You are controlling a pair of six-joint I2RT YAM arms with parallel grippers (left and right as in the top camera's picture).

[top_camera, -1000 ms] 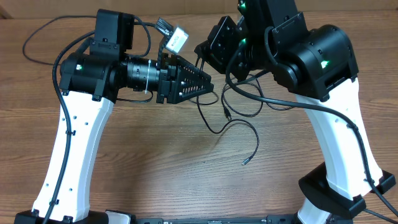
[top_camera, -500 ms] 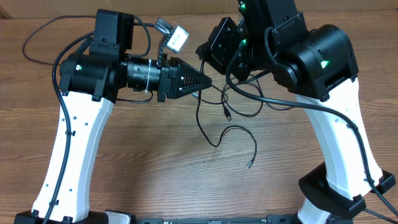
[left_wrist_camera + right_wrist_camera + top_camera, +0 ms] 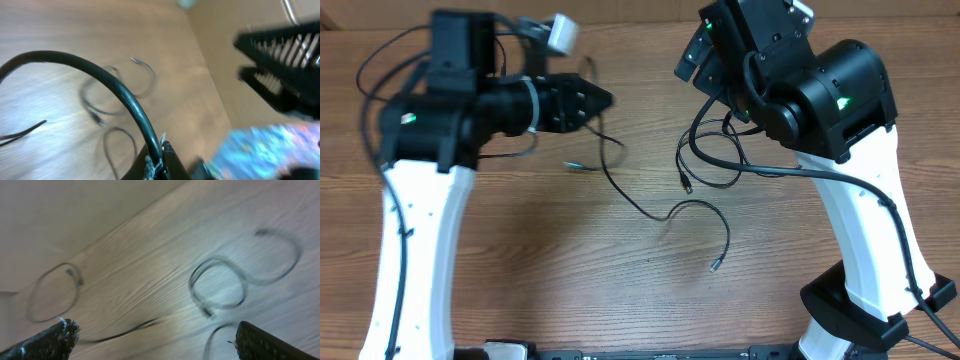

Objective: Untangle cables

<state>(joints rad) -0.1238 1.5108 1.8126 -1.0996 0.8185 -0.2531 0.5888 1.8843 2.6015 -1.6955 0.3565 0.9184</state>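
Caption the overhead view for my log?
Thin black cable trails from the left claw across the wooden table; a second cable loops beneath the right arm.

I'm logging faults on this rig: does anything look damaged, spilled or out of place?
Nothing looks damaged or spilled. The thin black cables lie loose on the wooden table, except one hanging from the left claw.

Left arm (image 3: 415, 230): white link rises from the near-left base, black wrist level and pointing right. Left tool (image 3: 592, 100) sits far, left of centre; its tips taper together to a point, motion-blurred. Right arm (image 3: 865, 210): white link rises from near-right, elbow high, wrist folded back toward far-centre. Right tool (image 3: 692, 60) angled down-left, fingers (image 3: 47, 340) spread wide.
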